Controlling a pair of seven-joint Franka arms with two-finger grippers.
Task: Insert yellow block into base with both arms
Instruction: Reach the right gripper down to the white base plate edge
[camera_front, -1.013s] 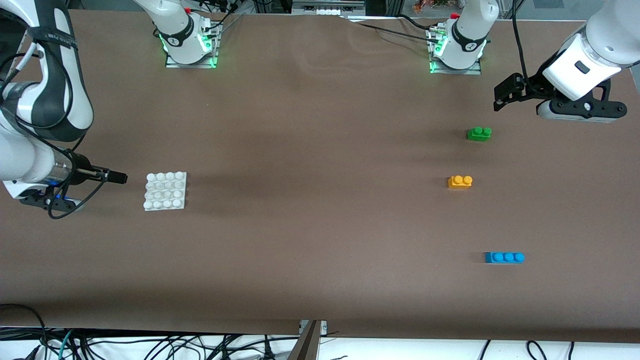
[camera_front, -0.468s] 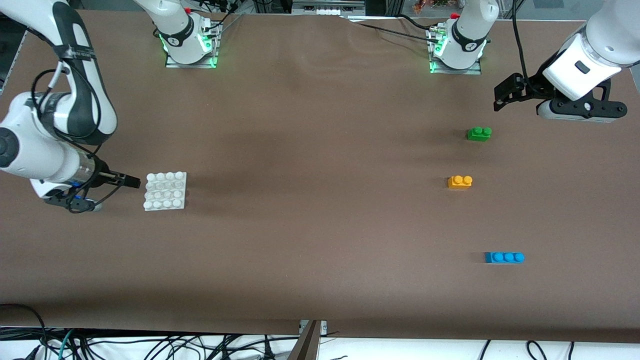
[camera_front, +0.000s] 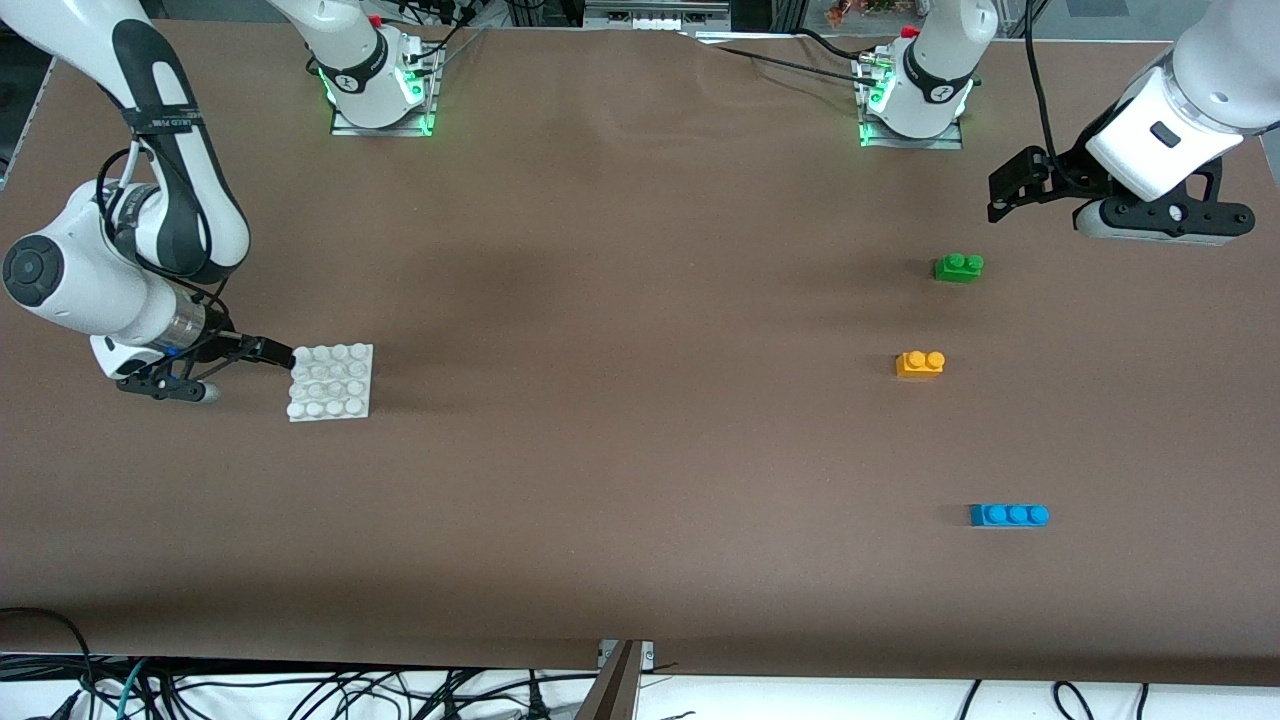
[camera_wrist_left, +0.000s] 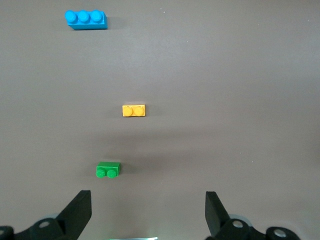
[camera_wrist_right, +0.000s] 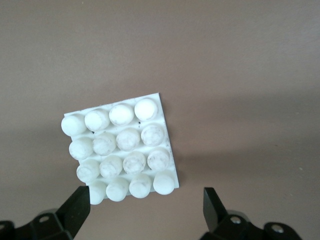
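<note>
The right gripper (camera_front: 280, 353) is moving in the air by the edge of the base (camera_front: 331, 381), on the side toward the right arm's end of the bench (camera_front: 620, 420); its fingers (camera_wrist_right: 75, 209) are spread apart with nothing between them, and in the right wrist view the near edge of the base (camera_wrist_right: 120, 150) lies just ahead of the gap. The base rests flat on the bench with its sixteen white studs facing up. The yellow block (camera_front: 920, 363) lies well apart from it, toward the left arm's end of the bench, studs up, touched by neither arm. A green brick (camera_front: 958, 267) lies farther from the front camera than the yellow block, and a blue brick (camera_front: 1009, 515) lies nearer. The left gripper (camera_front: 1012, 195) waits in the air over the bench near the green brick, its fingers (camera_wrist_left: 77, 212) wide apart and empty, with all three bricks showing in the left wrist view: yellow block (camera_wrist_left: 134, 110), green brick (camera_wrist_left: 108, 170), blue brick (camera_wrist_left: 86, 20)
</note>
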